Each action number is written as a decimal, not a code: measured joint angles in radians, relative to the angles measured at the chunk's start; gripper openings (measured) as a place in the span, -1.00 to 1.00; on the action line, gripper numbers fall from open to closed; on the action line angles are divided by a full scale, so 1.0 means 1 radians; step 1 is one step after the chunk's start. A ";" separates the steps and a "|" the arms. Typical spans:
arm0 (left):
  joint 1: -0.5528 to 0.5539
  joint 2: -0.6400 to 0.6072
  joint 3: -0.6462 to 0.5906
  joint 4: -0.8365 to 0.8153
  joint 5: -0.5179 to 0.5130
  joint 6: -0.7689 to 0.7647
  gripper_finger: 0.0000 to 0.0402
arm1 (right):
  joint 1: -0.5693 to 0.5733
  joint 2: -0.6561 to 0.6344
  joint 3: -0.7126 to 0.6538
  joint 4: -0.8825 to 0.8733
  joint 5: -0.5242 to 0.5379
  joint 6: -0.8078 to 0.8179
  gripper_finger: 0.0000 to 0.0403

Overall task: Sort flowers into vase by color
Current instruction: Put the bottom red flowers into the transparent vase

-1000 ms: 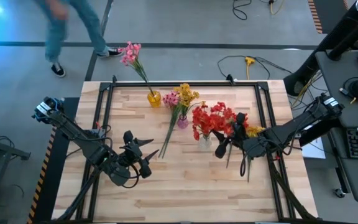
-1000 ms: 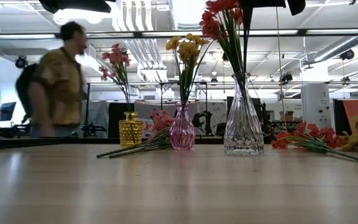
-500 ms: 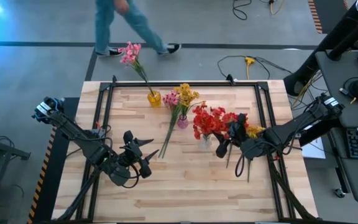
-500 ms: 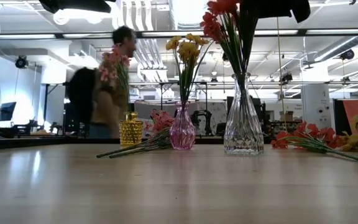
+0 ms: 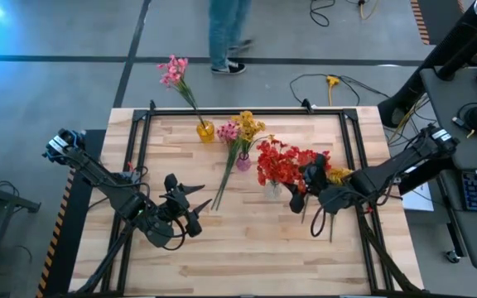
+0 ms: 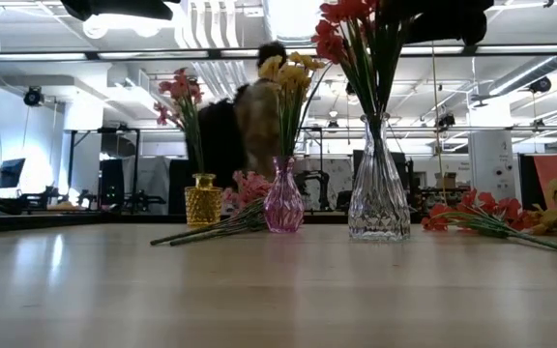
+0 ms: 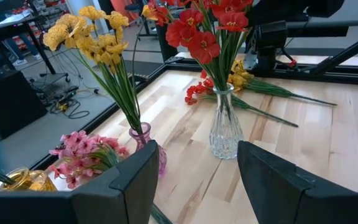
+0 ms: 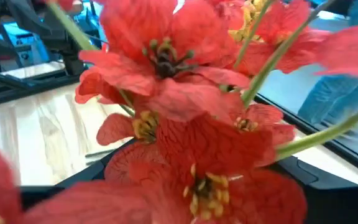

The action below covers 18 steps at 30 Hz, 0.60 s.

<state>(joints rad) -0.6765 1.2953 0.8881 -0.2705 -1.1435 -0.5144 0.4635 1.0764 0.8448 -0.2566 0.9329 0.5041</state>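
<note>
Red flowers [image 7: 205, 28] stand in a clear vase [image 7: 225, 127].

Both arms are dark, near-black, built of slim tubular links joined by rounded, bulkier joint housings. The left arm [image 5: 106, 189] has a pale, silvery-blue block at its shoulder end; the right arm [image 5: 400, 170] carries a similar light fitting at its base. The left gripper [image 7: 194, 180] has two broad, flat, matte black fingers [image 7: 135, 180] with bevelled edges

Right hand [image 5: 303, 184] fingers are hidden behind red artificial blossoms [image 8: 185, 124]; the walking person [image 6: 249, 121] at 12 o'clock is blurred.
</note>
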 joint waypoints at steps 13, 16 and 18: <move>0.000 0.000 0.000 0.000 0.010 -0.040 -0.01 | 0.045 -0.143 0.000 -0.241 -0.114 0.247 0.20; 0.010 0.000 0.000 0.002 0.040 -0.069 -0.01 | 0.045 -0.166 0.000 -0.352 -0.200 0.403 0.18; 0.027 0.000 0.000 0.010 0.099 -0.080 -0.01 | 0.045 -0.171 0.000 -0.421 -0.273 0.507 0.16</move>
<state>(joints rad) -0.6499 1.2953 0.8880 -0.2604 -1.0443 -0.5945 0.5087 0.9054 0.8448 -0.6776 0.6599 1.0109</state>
